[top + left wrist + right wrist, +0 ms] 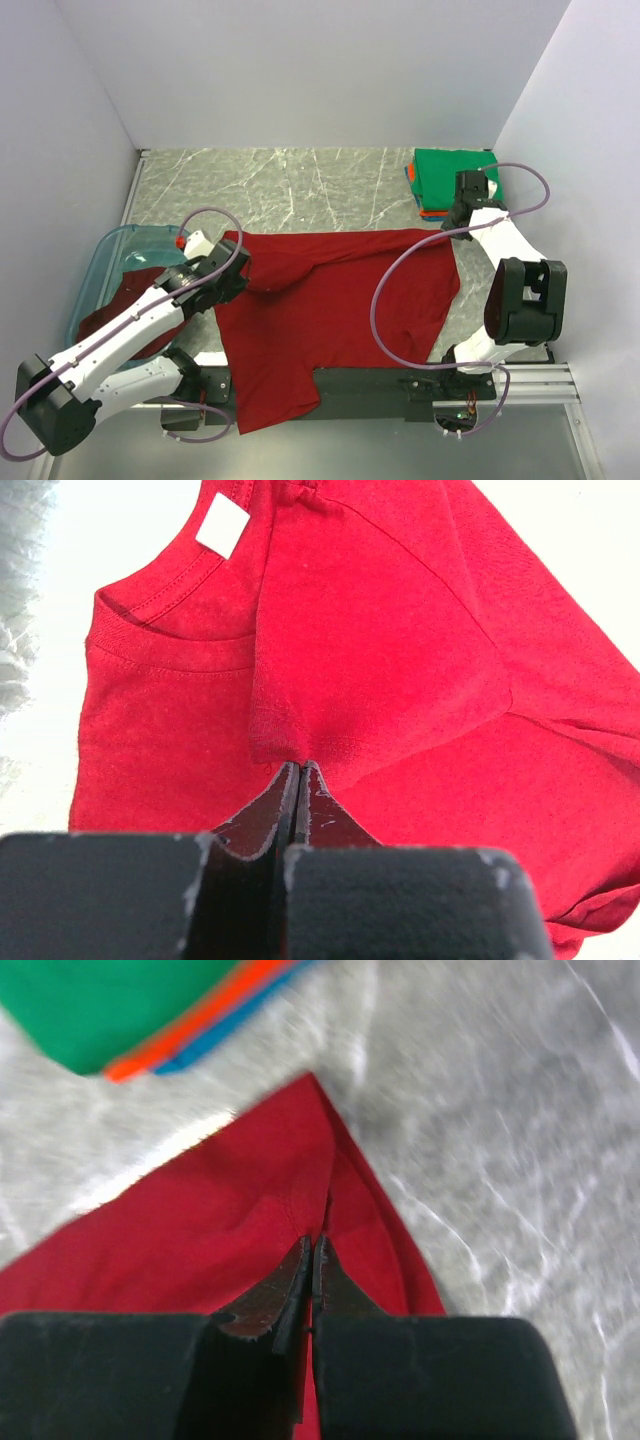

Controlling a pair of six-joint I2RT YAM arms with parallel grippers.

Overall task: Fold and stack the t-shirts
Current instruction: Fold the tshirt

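The red shirt point(330, 300) lies spread across the table point(300, 180). The left gripper point(300, 770) pinches a fold by its collar; the right gripper point(312, 1245) pinches its corner near the folded stack point(450, 172).

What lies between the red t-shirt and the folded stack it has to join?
Nothing visible. Only bare table separates the red t-shirt from the folded stack, and the right gripper pinches the shirt's corner nearest it.

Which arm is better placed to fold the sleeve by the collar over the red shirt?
Left. On the left gripper the jaws pinch that sleeve of the red shirt; the right gripper pinches a corner by the folded stack.
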